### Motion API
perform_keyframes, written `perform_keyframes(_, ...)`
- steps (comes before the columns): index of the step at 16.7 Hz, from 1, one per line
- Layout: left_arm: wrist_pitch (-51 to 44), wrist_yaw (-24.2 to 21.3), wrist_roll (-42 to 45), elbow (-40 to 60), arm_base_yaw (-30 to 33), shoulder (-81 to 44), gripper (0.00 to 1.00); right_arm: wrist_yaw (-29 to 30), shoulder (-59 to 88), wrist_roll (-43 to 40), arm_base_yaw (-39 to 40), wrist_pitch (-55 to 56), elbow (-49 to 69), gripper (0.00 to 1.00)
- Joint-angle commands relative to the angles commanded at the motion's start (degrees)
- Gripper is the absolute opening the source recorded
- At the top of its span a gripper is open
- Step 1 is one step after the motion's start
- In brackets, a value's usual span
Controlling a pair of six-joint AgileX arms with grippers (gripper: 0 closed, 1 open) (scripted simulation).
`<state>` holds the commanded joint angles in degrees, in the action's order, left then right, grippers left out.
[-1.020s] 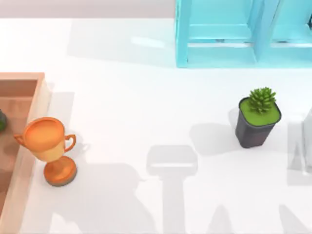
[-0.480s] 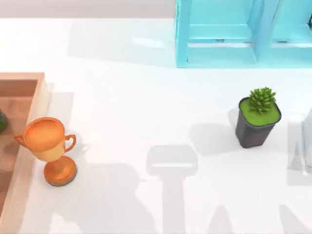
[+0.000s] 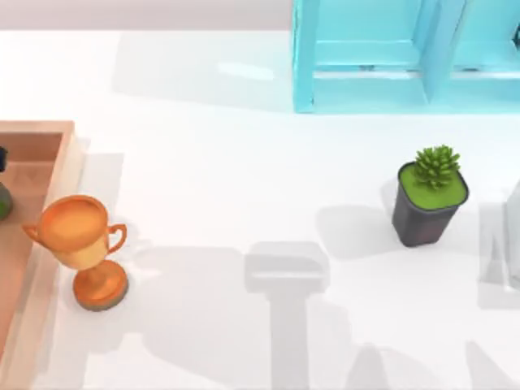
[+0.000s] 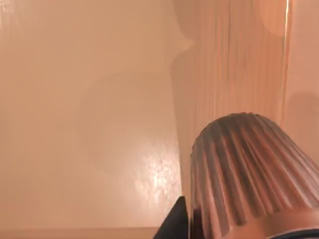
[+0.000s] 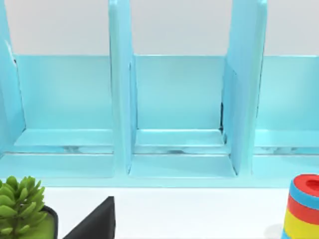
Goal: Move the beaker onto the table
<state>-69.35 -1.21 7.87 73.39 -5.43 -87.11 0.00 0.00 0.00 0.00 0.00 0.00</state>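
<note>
Since half a second ago a dark part of my left arm (image 3: pixel 2 158) has come in at the left edge over the tray (image 3: pixel 49 134), and the arm shadows beside the trophy (image 3: pixel 81 236) have shifted. The left gripper (image 4: pixel 175 225) is right against the ribbed beaker (image 4: pixel 249 174), which is over the tray's wood. I cannot tell whether it has a grip. The lift to the table (image 3: pixel 244 179) looks close. The right gripper (image 5: pixel 94 221) is parked facing the frame (image 5: pixel 174 109), its grip equally unreadable.

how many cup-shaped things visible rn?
2. The orange trophy stands on the table beside the wooden tray at the left; the ribbed beaker shows close up in the left wrist view. Others may be hidden.
</note>
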Motion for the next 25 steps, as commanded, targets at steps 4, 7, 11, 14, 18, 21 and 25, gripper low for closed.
perform_keyframes(4,-6.6,0.0,-7.4,2.6,8.0,-1.2,0.00,0.0,0.0,0.0,0.0,0.0,0.0,1.00)
perform_keyframes(7,-6.1,1.1,-11.7,2.7,11.0,-3.5,0.00,0.0,0.0,0.0,0.0,0.0,0.0,1.00)
perform_keyframes(11,-5.6,1.4,-12.6,2.6,11.4,-3.9,0.00,0.0,0.0,0.0,0.0,0.0,0.0,1.00)
perform_keyframes(14,-6.0,1.9,-12.8,2.8,10.9,-3.5,0.00,0.0,0.0,0.0,0.0,0.0,0.0,1.00)
perform_keyframes(18,-7.2,5.6,-17.7,7.6,11.2,-2.1,0.00,0.0,0.0,0.0,0.0,0.0,0.0,1.00)
perform_keyframes(21,-7.1,7.2,-24.5,12.8,15.9,-3.2,0.00,0.0,0.0,0.0,0.0,0.0,0.0,1.00)
perform_keyframes(25,-7.1,7.1,-36.3,19.3,28.1,-9.0,0.00,0.0,0.0,0.0,0.0,0.0,0.0,1.00)
